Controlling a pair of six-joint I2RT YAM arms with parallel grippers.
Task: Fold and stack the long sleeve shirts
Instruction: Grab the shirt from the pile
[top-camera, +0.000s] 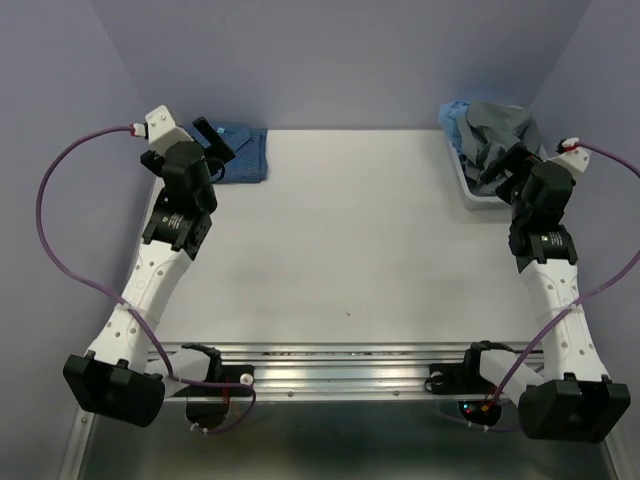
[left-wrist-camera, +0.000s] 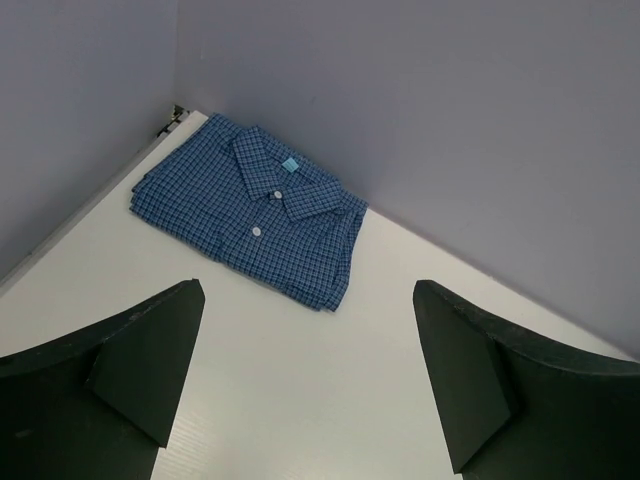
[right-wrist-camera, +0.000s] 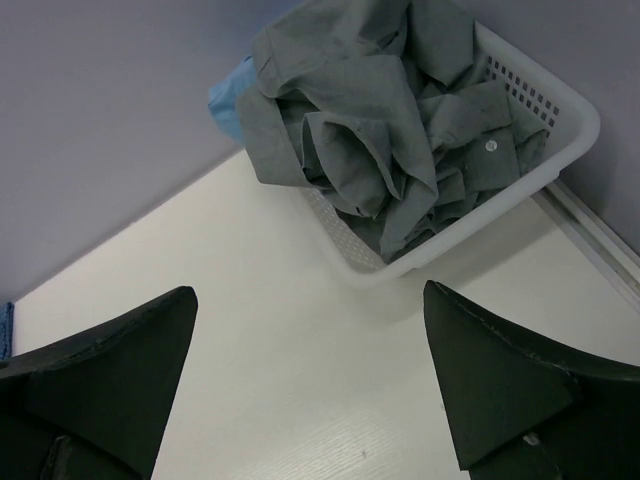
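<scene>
A dark blue checked long sleeve shirt (top-camera: 243, 152) lies folded flat in the table's back left corner, collar up (left-wrist-camera: 250, 210). My left gripper (top-camera: 215, 148) hovers just in front of it, open and empty (left-wrist-camera: 305, 290). At the back right, a plain dark grey shirt (top-camera: 497, 130) sits crumpled in a heap in the white basket (top-camera: 470, 192), with a light blue shirt (right-wrist-camera: 228, 95) poking out behind the grey one (right-wrist-camera: 390, 130). My right gripper (top-camera: 497, 165) is beside the basket's front corner (right-wrist-camera: 560, 135), open with nothing between its fingers (right-wrist-camera: 308, 290).
Grey walls close off the table's back and both sides. The white tabletop (top-camera: 350, 250) stretches between the two arms. A metal rail (top-camera: 340, 365) with the arm bases runs along the near edge.
</scene>
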